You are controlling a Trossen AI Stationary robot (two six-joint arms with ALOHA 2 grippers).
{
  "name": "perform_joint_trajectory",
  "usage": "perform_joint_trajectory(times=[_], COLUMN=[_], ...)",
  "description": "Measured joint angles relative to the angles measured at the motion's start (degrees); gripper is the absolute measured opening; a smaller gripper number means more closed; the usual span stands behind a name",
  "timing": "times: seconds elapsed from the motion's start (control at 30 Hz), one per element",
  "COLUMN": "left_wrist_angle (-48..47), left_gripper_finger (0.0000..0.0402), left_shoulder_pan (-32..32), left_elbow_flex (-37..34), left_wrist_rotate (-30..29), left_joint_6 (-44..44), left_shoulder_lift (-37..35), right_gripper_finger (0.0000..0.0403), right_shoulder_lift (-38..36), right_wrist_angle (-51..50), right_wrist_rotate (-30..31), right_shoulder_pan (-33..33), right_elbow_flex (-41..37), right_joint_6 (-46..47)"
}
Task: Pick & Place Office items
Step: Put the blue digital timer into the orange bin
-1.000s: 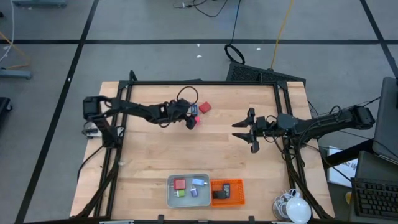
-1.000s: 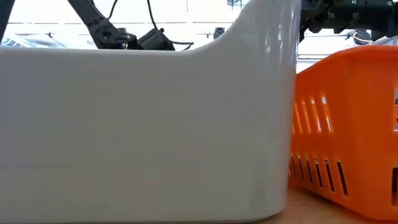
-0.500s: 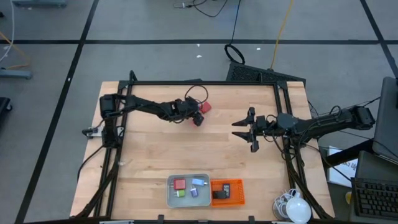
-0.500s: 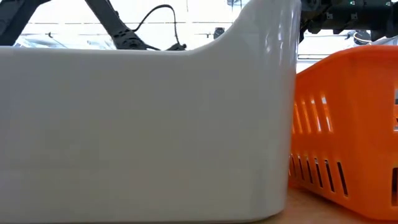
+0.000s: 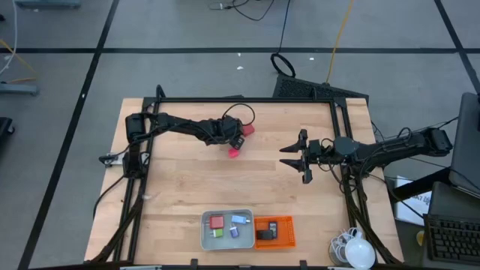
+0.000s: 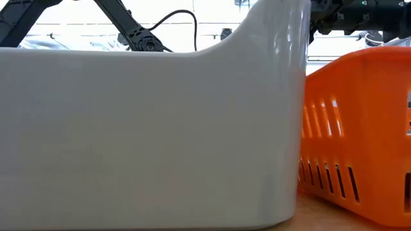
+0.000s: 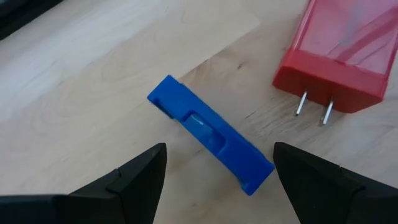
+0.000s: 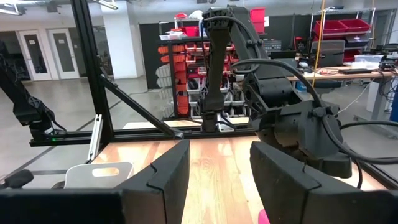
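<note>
My left gripper (image 5: 237,139) is open, low over the table's far middle. In its wrist view its fingers (image 7: 219,152) stand on either side of a blue block (image 7: 210,134) that lies flat on the wood; the high view hides that block under the gripper. A red block with two metal prongs (image 7: 336,56) lies just beyond it (image 5: 247,129). A pink block (image 5: 234,152) lies on the wood just nearer than the gripper. My right gripper (image 5: 289,157) hangs open above the table's right middle (image 8: 219,168). Red, green, blue and white-blue pieces lie in the grey tray (image 5: 206,232).
The grey tray (image 6: 154,128) and the orange mesh basket (image 5: 288,234) with a black piece in it (image 5: 265,234) stand side by side at the near edge; they fill the low view (image 6: 359,128). A black frame (image 5: 247,100) borders the table. Bare wood lies between the grippers and the tray.
My left arm has come down toward the table and shifted a little toward its far edge, stopping beside the red block. The pink block, close against the gripper a second ago, now lies uncovered on the wood just nearer than it. My right arm has kept still.
</note>
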Motion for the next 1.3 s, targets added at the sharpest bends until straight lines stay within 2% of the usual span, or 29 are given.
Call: perform_joint_trajectory(times=[0.37,0.47,0.77,0.93,1.2,1.3], left_wrist_angle=[0.96,0.95,0.95,0.73,0.00,-0.62], left_gripper_finger=[0.0294,0.0283,0.0185,0.0133,0.0014,0.0008], left_shoulder_pan=[-0.25,-0.31,-0.84,-0.92,-0.88,-1.07], left_elbow_flex=[-0.02,-0.02,-0.02,-0.03,-0.07,-0.07], left_wrist_rotate=[0.04,0.06,2.03,3.15,1.75,1.57], left_joint_6=[-6.51,-6.87,-6.62,-1.19,2.11,2.70], left_shoulder_lift=[0.00,0.00,0.00,-0.12,-1.35,-2.26], right_gripper_finger=[0.0157,0.0157,0.0157,0.0157,0.0157,0.0157], right_shoulder_lift=[-0.02,-0.02,-0.02,0.00,-0.02,-0.02], right_wrist_angle=[0.02,0.02,0.00,-1.07,-1.11,-1.31], right_wrist_rotate=[-0.02,-0.02,-0.02,-0.02,-0.02,-0.02], right_shoulder_pan=[0.00,0.00,0.00,0.00,0.00,0.00], right_elbow_flex=[0.00,0.00,0.00,0.00,0.00,0.00], right_joint_6=[0.02,0.02,0.02,0.02,0.02,0.02])
